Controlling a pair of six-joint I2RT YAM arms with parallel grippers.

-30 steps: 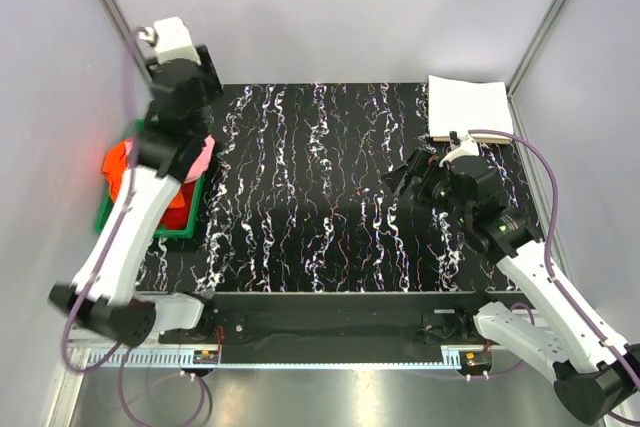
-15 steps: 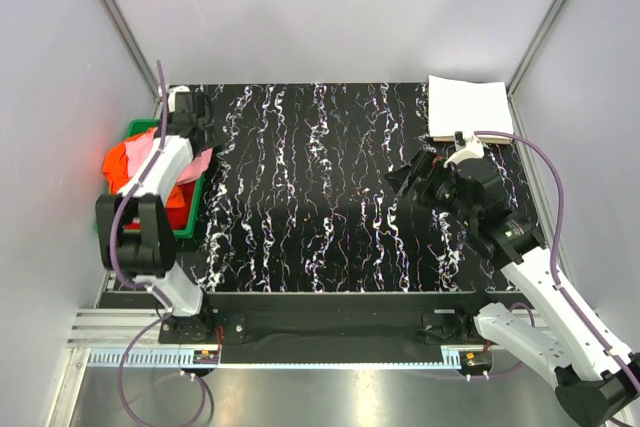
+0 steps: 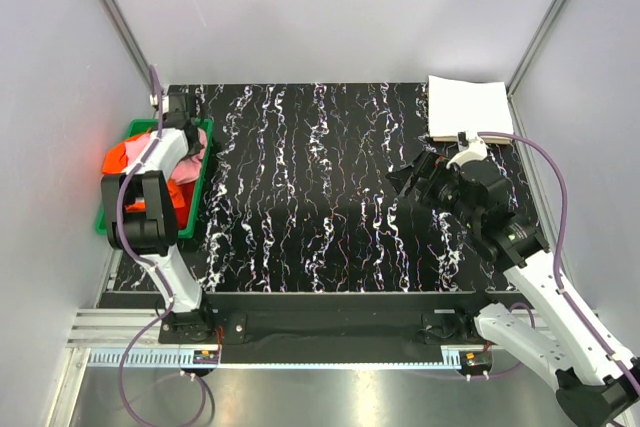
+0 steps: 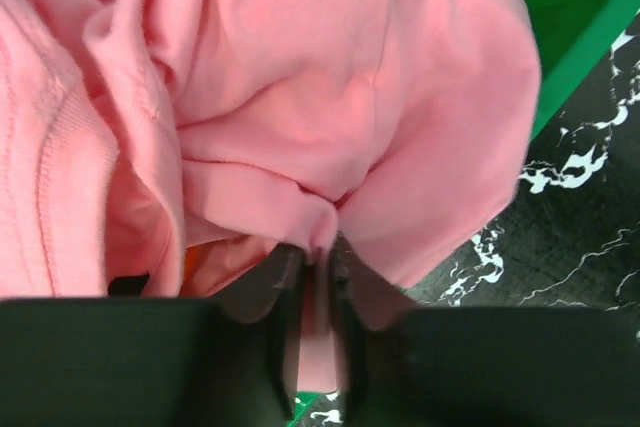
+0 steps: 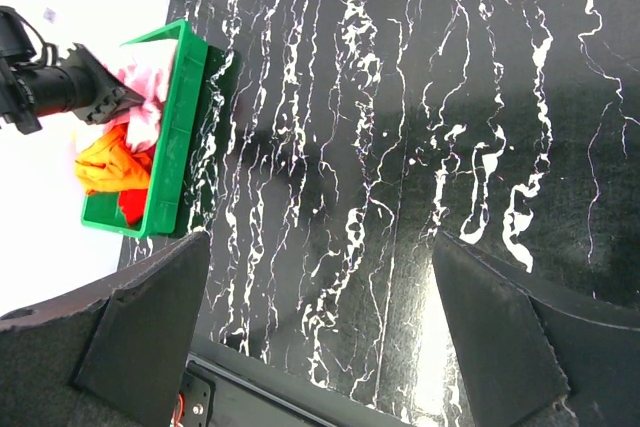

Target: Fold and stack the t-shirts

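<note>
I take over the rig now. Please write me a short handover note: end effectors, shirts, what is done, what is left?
The left end effector is shut on a fold of the pink t-shirt, inside the green tray.
The right end effector is open and empty, above the table, right side.
Done: no t-shirt folded yet.
Left: the pink one, then the orange t-shirt and red t-shirt in the tray, to fold and stack.

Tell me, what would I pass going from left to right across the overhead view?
Orange t-shirt in the green tray → black marbled table → right gripper → white board.
</note>
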